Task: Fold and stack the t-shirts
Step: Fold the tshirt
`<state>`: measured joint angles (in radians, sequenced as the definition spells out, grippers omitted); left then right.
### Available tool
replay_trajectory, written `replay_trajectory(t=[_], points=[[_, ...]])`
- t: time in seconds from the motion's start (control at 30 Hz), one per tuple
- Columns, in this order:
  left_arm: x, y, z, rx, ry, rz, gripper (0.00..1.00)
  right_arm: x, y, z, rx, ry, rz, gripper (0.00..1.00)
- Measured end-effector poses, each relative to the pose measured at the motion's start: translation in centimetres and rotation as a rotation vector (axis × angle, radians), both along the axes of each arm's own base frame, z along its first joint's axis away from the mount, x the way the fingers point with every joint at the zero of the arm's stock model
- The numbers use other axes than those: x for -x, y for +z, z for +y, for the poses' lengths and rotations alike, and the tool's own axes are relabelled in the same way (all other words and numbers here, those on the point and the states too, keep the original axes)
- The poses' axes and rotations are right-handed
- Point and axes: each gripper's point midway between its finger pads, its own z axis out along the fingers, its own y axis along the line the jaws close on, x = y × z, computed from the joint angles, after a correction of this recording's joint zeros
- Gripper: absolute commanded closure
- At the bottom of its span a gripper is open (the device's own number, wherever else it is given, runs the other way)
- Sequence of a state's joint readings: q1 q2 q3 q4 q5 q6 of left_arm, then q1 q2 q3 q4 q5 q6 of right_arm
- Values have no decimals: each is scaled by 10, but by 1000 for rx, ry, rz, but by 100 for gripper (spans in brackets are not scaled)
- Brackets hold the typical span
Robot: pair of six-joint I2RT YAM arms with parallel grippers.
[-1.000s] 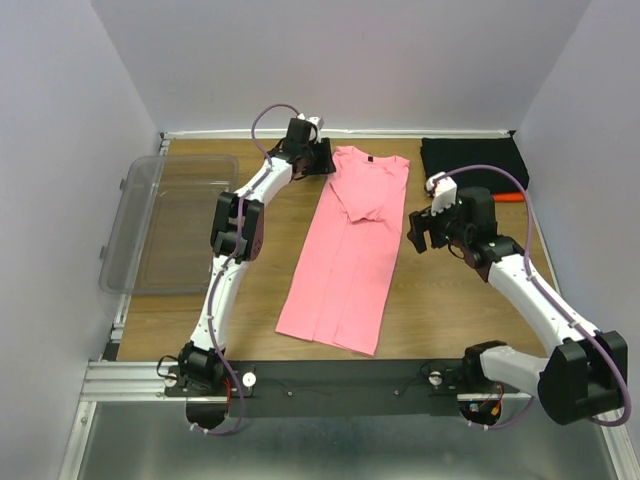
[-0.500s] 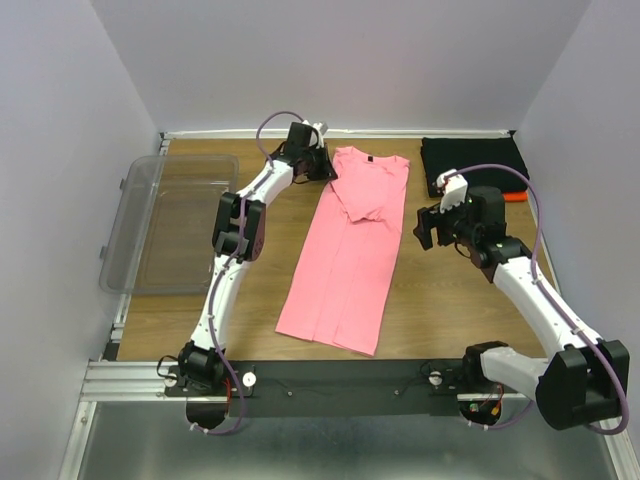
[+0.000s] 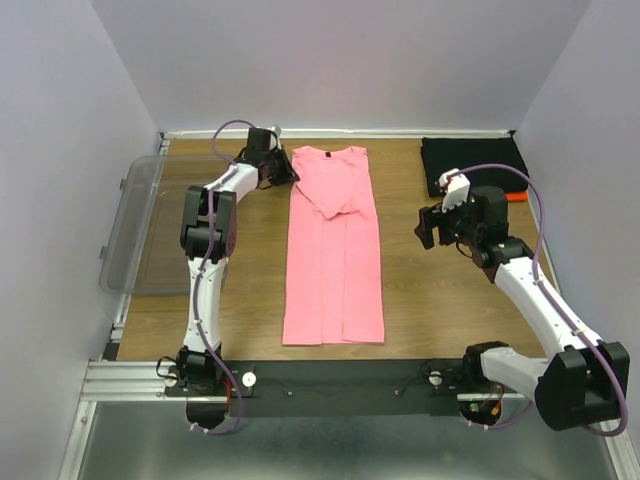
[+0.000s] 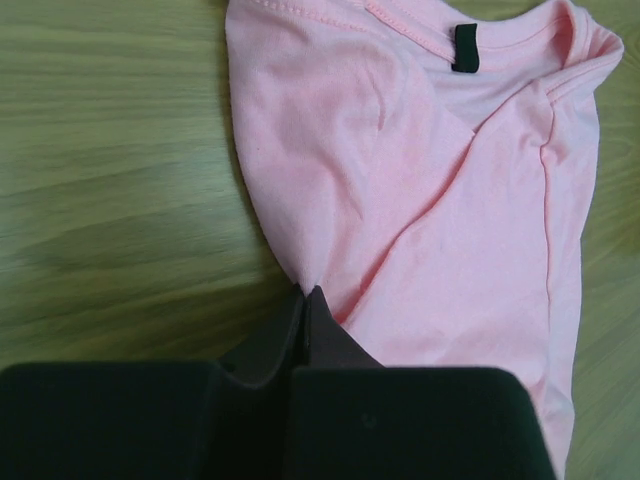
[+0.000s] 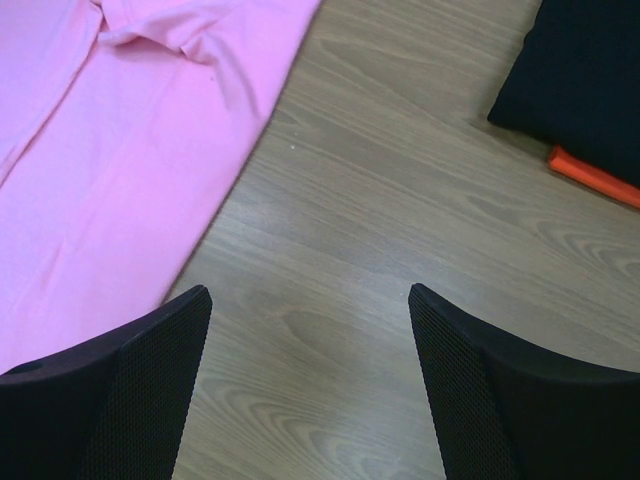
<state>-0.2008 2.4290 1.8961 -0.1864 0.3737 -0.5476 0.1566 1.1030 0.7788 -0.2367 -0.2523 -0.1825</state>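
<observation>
The pink t-shirt point(image 3: 333, 250) lies as a long narrow strip down the middle of the table, collar at the far end. My left gripper point(image 3: 284, 170) is at the strip's far left corner, shut on a pinch of the pink t-shirt's point(image 4: 430, 180) edge; in the left wrist view the left gripper point(image 4: 305, 295) has its tips pressed together with fabric gathered into them. My right gripper point(image 3: 430, 226) hovers open over bare wood to the right of the strip. Between the tips of the right gripper point(image 5: 310, 295) is only table. A folded black t-shirt point(image 3: 474, 164) lies at the back right, with an orange-red t-shirt point(image 3: 512, 197) peeking out beneath it.
A clear plastic tub point(image 3: 150, 225) sits at the table's left edge. White walls close in the table at the back and both sides. In the right wrist view the pink t-shirt point(image 5: 120, 150), the black t-shirt point(image 5: 590, 80) and the orange-red edge point(image 5: 595, 178) frame bare wood.
My left gripper shut on the pink shirt's far corner and drew it left, so the strip now lies straight instead of slanted. The right gripper rose slightly and stayed open.
</observation>
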Motion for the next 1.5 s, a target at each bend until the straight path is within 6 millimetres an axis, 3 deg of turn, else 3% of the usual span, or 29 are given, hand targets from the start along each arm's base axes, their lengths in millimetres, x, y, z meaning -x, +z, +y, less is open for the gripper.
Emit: replay_trajectory(t=[0.07, 0.17, 0.3, 0.43, 0.5, 0.57, 0.6, 0.67, 0.7, 0.77, 0.8, 0.87, 0.93, 1.0, 1.13, 1.23, 1.4, 1.43, 1.5], points=[[-3, 0, 16, -5, 30, -2, 64, 0, 0, 1, -2, 3, 1, 13], [-7, 7, 22, -5, 45, -20, 50, 0, -5, 4, -10, 18, 19, 12], [-3, 23, 23, -36, 39, -46, 44, -5, -28, 15, -41, 61, 120, 13], [10, 78, 31, -83, 37, -145, 41, -37, -57, 37, -107, 103, 281, 20], [26, 115, 39, -109, 42, -212, 37, -73, -59, 50, -159, 108, 310, 23], [46, 180, 49, -124, 59, -348, 32, -110, -70, 64, -215, 102, 342, 25], [57, 220, 56, -133, 79, -460, 24, -122, -72, 68, -240, 87, 363, 25], [101, 274, 75, -159, 124, -613, 15, -166, -78, 79, -299, 52, 369, 25], [125, 295, 84, -165, 150, -673, 8, -188, -81, 84, -326, 36, 361, 25], [169, 332, 101, -173, 196, -803, 4, -219, -87, 91, -378, 3, 362, 25], [201, 355, 111, -168, 224, -889, 4, -233, -91, 95, -401, -9, 362, 25], [240, 370, 122, -161, 250, -979, 4, -250, -100, 100, -448, -38, 380, 27], [278, 371, 128, -144, 258, -1035, 4, -265, -106, 104, -492, -61, 396, 31], [297, 360, 127, -125, 245, -1047, 4, -273, -114, 108, -523, -76, 412, 34], [323, 297, 114, -59, 167, -932, 5, -286, -117, 116, -593, -85, 434, 40], [338, 264, 106, -2, 131, -845, 5, -289, -120, 121, -636, -86, 455, 43], [356, 275, 98, 82, 104, -851, 5, -294, -123, 129, -697, -74, 481, 53], [357, 277, 97, 91, 100, -852, 5, -294, -124, 131, -707, -73, 487, 61], [358, 277, 95, 100, 95, -846, 5, -294, -125, 132, -716, -74, 493, 65]])
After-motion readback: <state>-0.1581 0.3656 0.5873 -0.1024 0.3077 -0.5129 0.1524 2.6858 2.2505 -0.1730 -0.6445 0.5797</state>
